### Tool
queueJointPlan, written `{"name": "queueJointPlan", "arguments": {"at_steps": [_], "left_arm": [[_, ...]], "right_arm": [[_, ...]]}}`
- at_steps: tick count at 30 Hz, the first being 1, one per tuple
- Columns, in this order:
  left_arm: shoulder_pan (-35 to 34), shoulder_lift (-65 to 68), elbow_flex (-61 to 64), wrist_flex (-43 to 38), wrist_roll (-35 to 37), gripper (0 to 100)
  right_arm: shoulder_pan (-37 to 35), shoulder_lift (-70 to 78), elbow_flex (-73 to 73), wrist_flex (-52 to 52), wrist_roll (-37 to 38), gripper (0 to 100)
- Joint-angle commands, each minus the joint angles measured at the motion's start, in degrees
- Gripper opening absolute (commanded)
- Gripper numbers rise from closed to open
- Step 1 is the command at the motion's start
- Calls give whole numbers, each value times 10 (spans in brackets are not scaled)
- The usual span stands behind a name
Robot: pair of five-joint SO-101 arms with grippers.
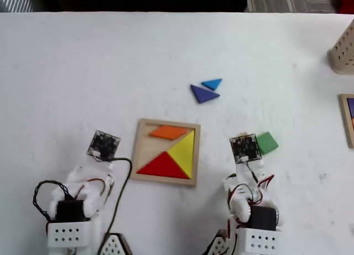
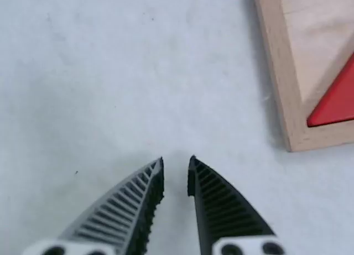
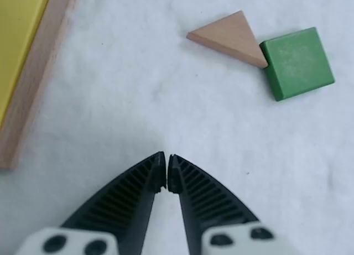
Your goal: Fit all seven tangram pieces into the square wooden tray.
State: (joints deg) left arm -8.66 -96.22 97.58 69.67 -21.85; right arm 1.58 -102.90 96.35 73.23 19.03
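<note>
Square wooden tray (image 1: 148, 152) sits near the table's (image 1: 83, 61) front edge between folded arms (image 1: 72, 211); left gripper (image 2: 176, 161) ajar, right gripper (image 3: 167, 156) closed, both empty.

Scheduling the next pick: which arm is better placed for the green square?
Right, probably. The green square lies just ahead of the right gripper, touching a wooden triangle; the left gripper sits across the tray from it.

no readable text, labels or numbers anywhere
</note>
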Motion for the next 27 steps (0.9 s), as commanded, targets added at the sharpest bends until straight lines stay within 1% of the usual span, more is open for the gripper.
{"name": "queueJointPlan", "arguments": {"at_steps": [1, 4, 7, 9, 13, 16, 21, 27], "left_arm": [[3, -6, -13, 5, -4, 98], [3, -6, -13, 5, -4, 98], [3, -6, -13, 5, -4, 98], [3, -6, -13, 5, -4, 98], [3, -6, -13, 5, -4, 98], [3, -6, -13, 5, -4, 98], [3, -6, -13, 5, -4, 98], [3, -6, -13, 5, -4, 98]], "right_arm": [[15, -3, 4, -6, 0, 18], [44, -3, 4, -6, 0, 18], [50, -3, 4, -6, 0, 18], [50, -4, -1, -6, 0, 18], [51, -4, -57, -5, -1, 17], [47, -3, -85, 20, -5, 17], [50, -3, -124, 22, -45, 17], [47, -2, -185, 22, -49, 17]]}}
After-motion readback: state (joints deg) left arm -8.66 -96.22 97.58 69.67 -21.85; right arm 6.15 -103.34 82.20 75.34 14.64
